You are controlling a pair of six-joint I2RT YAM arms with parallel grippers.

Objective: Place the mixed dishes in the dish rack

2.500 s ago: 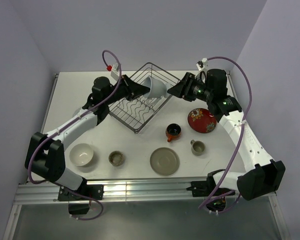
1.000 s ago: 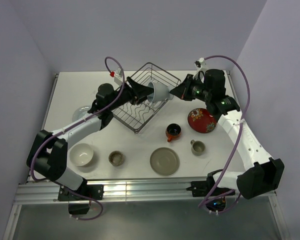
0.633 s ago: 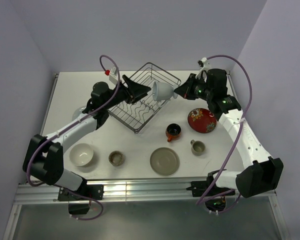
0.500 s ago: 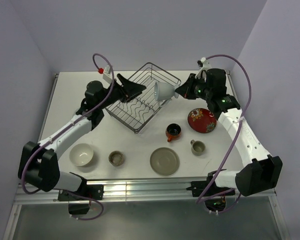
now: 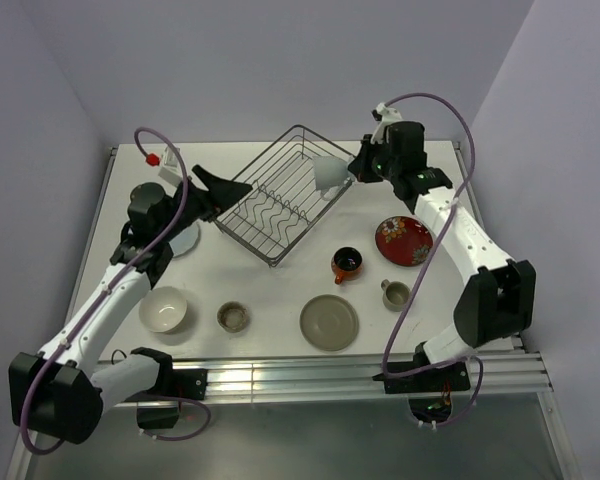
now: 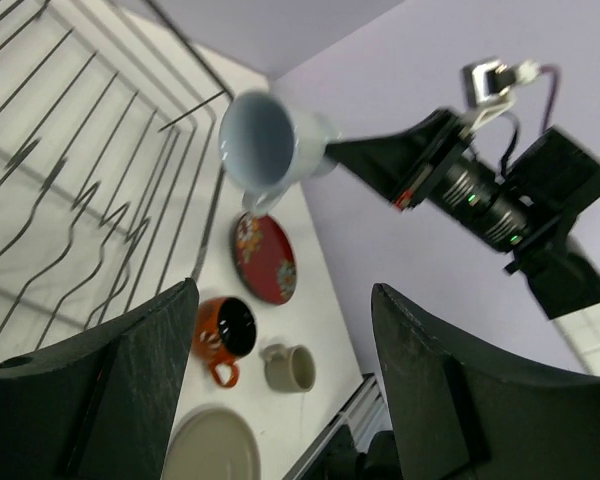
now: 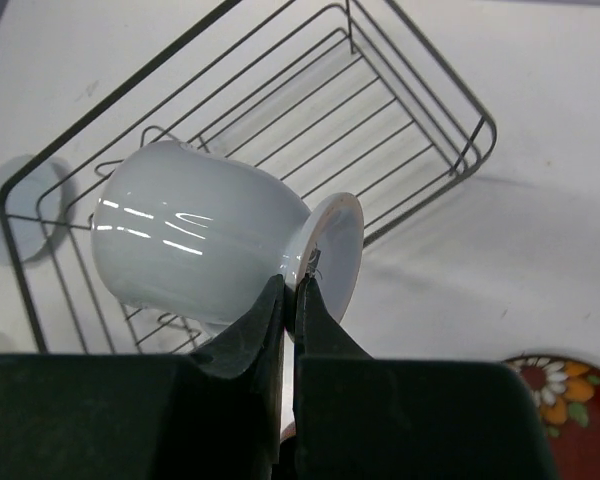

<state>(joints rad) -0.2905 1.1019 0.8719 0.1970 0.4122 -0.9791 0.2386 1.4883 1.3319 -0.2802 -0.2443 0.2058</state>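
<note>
**Handover done: the right arm holds the cup alone**

The blue-grey cup hangs on its side in the air over the right-hand rim of the dish rack, mouth turned toward the left arm. The right gripper is carrying it now, fingers pressed tight on the thin edge of the cup's foot. It's a slim pinch, with nothing round the body. The left gripper, in at the cup a moment ago, has let go and backed off. It sits left of the rack, well apart from the cup, its fingers spread wide with nothing between them. So the pass is complete, and the cup is one arm's business from here.

What that means: this dish is poised, not loaded. No dish shows among the rack's wavy wires yet. By my read the next job is lowering the cup in there, and with so little of the foot in the pinch it could swing or slip on the way down.

Out on the table the rest wait:
- the orange-red mug
- the red floral plate
- the olive-grey plate
- the cream bowl
- a small brownish cup
- a small grey cup
- a pale plate, half hidden under the left arm
</note>
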